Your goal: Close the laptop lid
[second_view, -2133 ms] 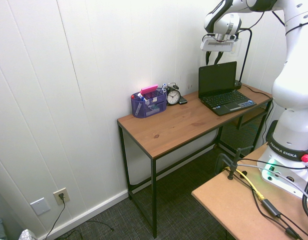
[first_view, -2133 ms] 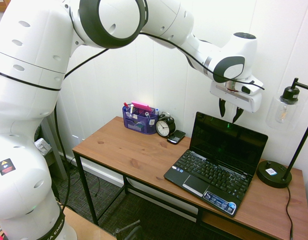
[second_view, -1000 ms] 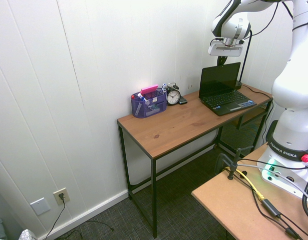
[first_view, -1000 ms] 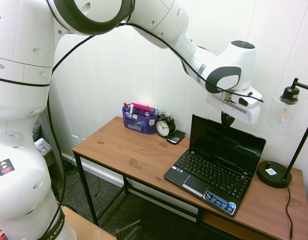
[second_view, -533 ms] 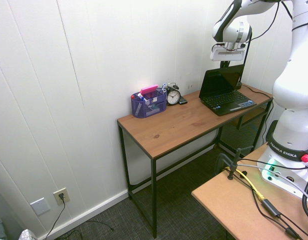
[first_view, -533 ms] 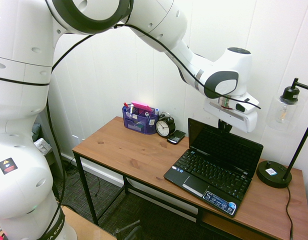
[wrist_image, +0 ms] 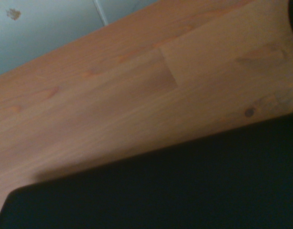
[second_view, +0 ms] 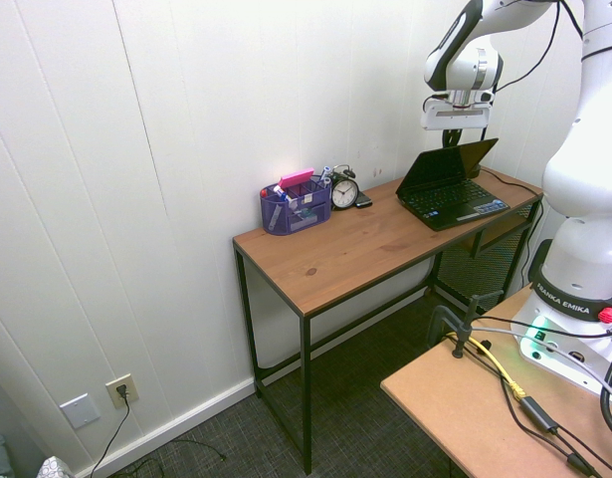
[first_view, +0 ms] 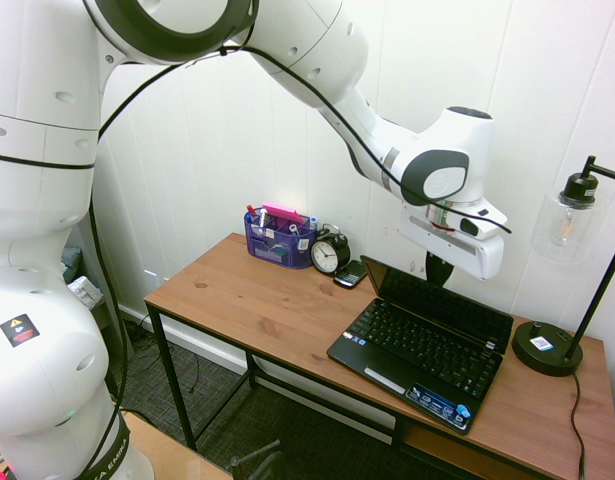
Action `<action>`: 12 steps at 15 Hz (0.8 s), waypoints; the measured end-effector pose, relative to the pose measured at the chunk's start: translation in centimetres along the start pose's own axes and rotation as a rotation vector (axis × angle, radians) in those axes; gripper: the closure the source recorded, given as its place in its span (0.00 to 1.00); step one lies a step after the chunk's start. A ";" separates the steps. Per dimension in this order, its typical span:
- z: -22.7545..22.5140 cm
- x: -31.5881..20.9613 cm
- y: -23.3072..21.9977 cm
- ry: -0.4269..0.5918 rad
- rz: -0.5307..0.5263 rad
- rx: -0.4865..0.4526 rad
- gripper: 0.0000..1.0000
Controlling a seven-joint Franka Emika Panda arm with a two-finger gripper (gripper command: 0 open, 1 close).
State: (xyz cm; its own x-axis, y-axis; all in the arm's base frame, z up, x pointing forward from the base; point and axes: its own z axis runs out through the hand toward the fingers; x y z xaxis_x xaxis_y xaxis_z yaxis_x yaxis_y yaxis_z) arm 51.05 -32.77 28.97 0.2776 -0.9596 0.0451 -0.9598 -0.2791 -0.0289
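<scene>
The laptop lid [first_view: 442, 298] leans partway forward over the keyboard base [first_view: 417, 352], with its glossy dark display facing down towards the keys. My gripper [first_view: 437, 268] sits just behind the lid's top edge, against its outer face, and the lid hides its tips. From the other side, the gripper [second_view: 452, 136] hangs right above the raised rear edge of the lid [second_view: 447, 164]. In the wrist view the lid's plain black outer face [wrist_image: 184, 191] fills the lower part, with the wooden table [wrist_image: 113, 95] beyond it.
A black desk lamp [first_view: 549, 347] stands to the right of the netbook, close to the arm. A small alarm clock [first_view: 329, 254], a dark phone [first_view: 352, 272] and a purple mesh organizer [first_view: 279, 238] line the back of the table [first_view: 247, 300] by the white wall.
The gripper has come down behind the lid and pushed it forward. The lid has swung from nearly upright to a partial tilt over the keyboard.
</scene>
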 end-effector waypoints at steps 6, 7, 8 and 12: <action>2.6 -1.1 2.2 -0.041 0.017 -0.041 1.00; 3.0 -1.2 2.6 -0.046 0.023 -0.047 1.00; 3.5 -1.3 3.1 -0.053 0.029 -0.055 1.00; 6.4 -1.5 4.5 -0.080 0.048 -0.082 1.00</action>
State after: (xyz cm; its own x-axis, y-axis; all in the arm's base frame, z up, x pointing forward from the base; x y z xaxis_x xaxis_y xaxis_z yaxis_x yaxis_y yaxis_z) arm 46.52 -32.80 22.35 0.2308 -0.9724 -0.0338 -0.9712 -0.2324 0.0532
